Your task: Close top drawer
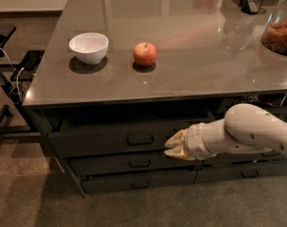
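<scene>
The top drawer [100, 140] is the tall dark-grey front just under the counter, with a rectangular loop handle [140, 139] at its middle. It stands slightly out from the cabinet, with a dark gap along its top edge. My gripper [167, 148], on a white arm coming in from the right, is at the drawer front, just right of the handle. Its cream fingers [177, 139] are drawn together and hold nothing.
On the grey countertop [204, 70] are a white bowl [88, 46], a red apple [145, 54] and a glass jar [280, 32] at the right edge. Two shallower drawers [140, 163] lie below. A dark rack with cables [10, 65] stands on the left.
</scene>
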You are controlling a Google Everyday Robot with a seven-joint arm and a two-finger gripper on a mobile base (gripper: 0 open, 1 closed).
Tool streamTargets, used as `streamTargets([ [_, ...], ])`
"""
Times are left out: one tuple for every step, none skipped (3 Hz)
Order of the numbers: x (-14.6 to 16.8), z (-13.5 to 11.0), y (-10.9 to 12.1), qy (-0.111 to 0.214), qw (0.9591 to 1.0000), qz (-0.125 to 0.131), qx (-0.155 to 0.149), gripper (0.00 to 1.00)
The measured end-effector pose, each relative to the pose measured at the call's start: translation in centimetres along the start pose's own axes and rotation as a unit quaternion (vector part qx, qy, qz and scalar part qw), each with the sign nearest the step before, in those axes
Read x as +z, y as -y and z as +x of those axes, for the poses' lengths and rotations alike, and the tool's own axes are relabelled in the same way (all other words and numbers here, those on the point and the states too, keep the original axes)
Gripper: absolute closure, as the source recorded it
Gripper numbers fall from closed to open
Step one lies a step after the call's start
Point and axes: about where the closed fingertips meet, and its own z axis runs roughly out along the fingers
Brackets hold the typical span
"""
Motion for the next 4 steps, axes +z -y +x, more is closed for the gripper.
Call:
streamTargets([
  [3.47,0.96,2.73,-0.023,0.9997,0.004,-0.010,0.89],
  [4.04,0.35,2.66,-0.023,0.9996,-0.001,-0.018,0.86],
  [4.03,0.37,2.66,-0.023,0.9996,-0.001,-0.018,0.63],
  [4.03,0.36,2.65,-0.023,0.9996,-0.001,-0.018,0.40],
])
